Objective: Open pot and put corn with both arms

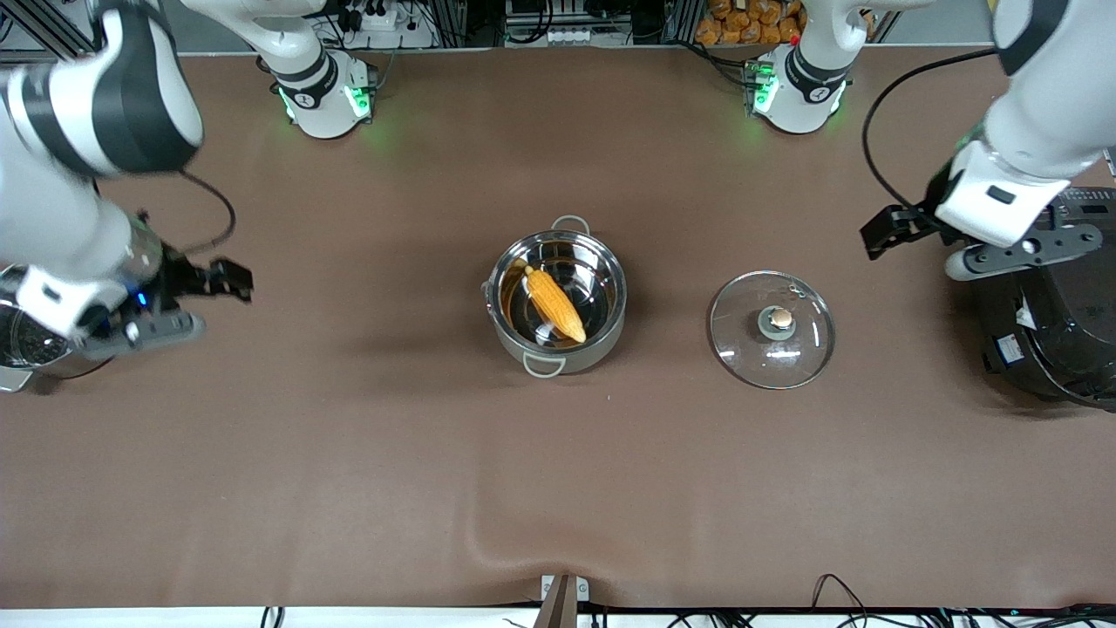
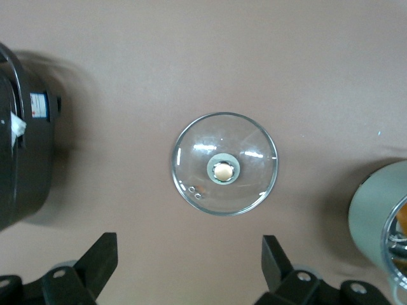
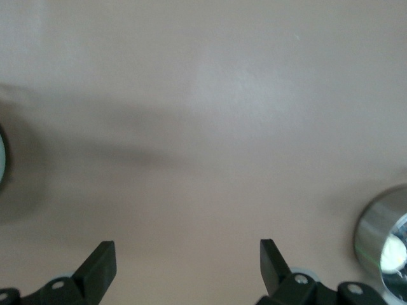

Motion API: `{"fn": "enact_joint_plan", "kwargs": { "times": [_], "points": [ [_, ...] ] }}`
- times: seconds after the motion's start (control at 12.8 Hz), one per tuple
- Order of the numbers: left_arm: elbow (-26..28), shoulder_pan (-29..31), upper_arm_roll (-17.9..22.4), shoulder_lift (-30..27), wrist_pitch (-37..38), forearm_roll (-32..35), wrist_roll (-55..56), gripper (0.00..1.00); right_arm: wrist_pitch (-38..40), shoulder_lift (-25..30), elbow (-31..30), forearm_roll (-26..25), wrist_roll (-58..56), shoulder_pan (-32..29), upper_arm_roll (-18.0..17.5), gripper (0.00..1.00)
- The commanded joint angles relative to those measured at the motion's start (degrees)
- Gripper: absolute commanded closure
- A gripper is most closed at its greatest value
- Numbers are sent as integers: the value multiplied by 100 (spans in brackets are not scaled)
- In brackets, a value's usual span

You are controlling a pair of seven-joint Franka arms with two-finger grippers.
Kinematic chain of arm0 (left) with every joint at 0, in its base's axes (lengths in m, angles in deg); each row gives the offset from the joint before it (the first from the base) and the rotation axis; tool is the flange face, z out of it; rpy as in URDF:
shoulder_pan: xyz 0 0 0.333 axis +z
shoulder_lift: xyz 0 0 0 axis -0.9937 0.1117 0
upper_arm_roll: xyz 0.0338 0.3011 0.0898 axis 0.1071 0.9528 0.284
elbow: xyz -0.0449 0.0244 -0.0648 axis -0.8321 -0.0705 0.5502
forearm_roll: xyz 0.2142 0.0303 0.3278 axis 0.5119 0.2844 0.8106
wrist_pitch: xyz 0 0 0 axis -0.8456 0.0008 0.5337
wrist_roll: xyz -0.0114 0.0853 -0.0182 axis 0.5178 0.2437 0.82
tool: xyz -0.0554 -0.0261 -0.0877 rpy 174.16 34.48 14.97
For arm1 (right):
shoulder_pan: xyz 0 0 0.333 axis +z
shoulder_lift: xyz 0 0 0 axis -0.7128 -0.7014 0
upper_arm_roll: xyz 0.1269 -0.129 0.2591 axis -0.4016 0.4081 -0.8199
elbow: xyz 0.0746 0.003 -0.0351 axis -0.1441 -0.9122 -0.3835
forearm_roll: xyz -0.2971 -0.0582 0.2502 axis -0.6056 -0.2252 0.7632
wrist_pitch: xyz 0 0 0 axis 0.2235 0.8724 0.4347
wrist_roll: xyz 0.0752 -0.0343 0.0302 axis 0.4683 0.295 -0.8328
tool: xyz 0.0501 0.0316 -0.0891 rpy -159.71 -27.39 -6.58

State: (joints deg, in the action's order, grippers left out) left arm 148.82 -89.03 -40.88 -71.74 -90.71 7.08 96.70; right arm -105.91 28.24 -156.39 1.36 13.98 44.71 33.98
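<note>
Where the frame edges cut in, much is lost: the black rice cooker [image 1: 1059,323] at the left arm's end of the table is cropped and partly covered by the left arm, and the steel steamer pan [image 1: 26,344] at the right arm's end is mostly hidden under the right arm. A small label is seen on the cooker's side [image 2: 39,105], but its writing cannot be read.

The pot [image 1: 556,301] stands open at the table's middle, with the corn [image 1: 554,304] lying slantwise inside it. The glass lid [image 1: 772,329] is laid flat on the brown table cover [image 1: 349,453], beside the pot toward the left arm's end, apart from it.

The left gripper [image 2: 189,267] is held over the cloth between lid and cooker, jaws spread wide and empty. The right gripper [image 3: 187,270] is held over bare cloth near the steamer pan, jaws likewise wide and empty.
</note>
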Motion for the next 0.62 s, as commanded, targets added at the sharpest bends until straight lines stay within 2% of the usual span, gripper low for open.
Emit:
{"fn": "enact_joint_plan", "kwargs": {
  "times": [0.0,0.16,0.39,0.55],
  "points": [
    [-40,411,-82,-106,102,-158,-753,0,382,659,-470,327,-41,-12,383,0],
    [-23,535,-73,-176,180,-167,-1019,0,909,721,-198,452,-77,-13,639,0],
    [4,728,-195,-237,295,-167,-1282,0,1412,712,400,452,-138,-13,754,0],
    [-14,773,-240,-299,347,-175,-1284,0,1448,730,498,496,-173,-39,763,0]
  ]
}}
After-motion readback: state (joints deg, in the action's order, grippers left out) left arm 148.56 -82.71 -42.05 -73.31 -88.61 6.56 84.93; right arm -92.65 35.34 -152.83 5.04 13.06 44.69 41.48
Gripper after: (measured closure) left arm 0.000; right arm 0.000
